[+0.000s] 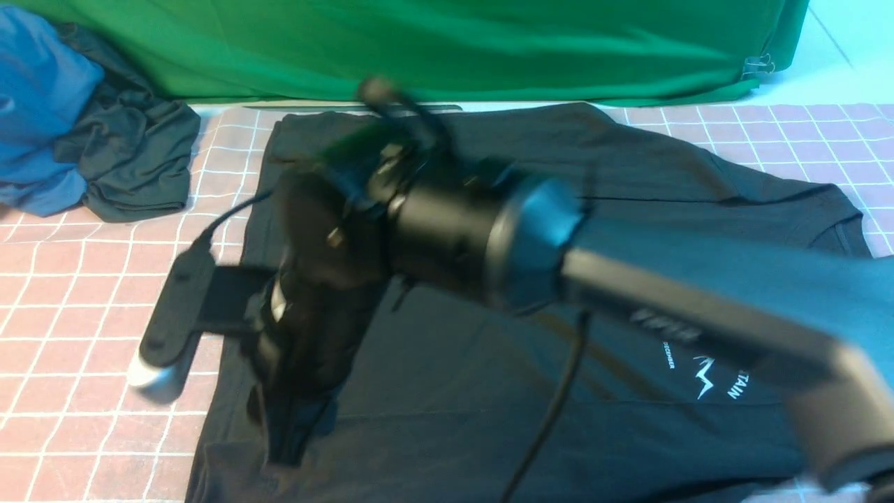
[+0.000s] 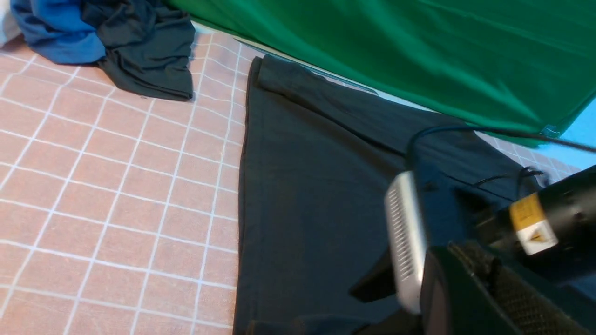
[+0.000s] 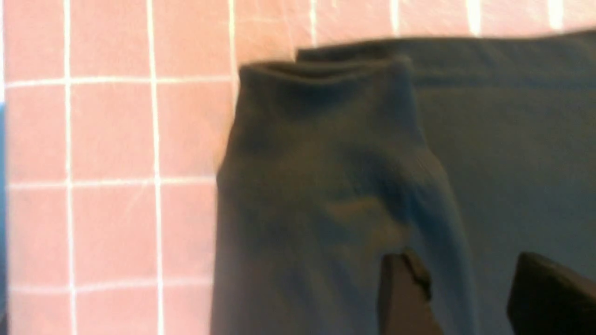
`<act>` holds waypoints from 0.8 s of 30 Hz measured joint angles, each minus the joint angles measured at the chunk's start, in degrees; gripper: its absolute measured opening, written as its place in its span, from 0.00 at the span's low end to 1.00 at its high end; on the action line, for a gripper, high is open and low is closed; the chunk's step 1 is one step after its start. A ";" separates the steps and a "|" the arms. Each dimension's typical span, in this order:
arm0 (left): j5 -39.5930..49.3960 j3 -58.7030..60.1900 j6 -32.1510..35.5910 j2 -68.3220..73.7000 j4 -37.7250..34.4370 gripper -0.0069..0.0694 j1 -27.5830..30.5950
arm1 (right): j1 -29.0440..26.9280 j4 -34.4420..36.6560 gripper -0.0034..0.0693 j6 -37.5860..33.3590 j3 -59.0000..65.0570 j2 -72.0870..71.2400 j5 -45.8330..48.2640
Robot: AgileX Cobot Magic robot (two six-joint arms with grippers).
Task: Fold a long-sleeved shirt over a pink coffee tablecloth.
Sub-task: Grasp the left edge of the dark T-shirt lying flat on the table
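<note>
I'm holding my right gripper (image 3: 465, 267) spread over the long-sleeved shirt (image 3: 326, 186) sleeve; my left gripper is sitting pressed together.

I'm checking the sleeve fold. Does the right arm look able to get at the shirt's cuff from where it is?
Probably yes: the right gripper hovers just over the sleeve, fingers apart, with the cuff directly ahead and nothing between them.
</note>
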 joint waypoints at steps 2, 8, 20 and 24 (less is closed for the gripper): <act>0.00 0.00 0.00 0.00 0.77 0.11 0.00 | 0.45 0.00 0.60 -0.16 -1.52 2.03 -0.14; 1.31 0.00 -0.58 0.71 1.08 0.11 0.00 | 0.56 -1.90 0.59 0.31 -4.75 3.56 5.89; 7.41 -0.02 18.01 38.49 -9.21 0.11 0.00 | -10.29 -13.17 0.10 19.61 0.58 -22.90 10.60; 4.71 -0.02 29.40 47.66 -15.76 0.11 0.00 | -14.74 -12.42 0.10 19.48 11.72 -34.10 10.77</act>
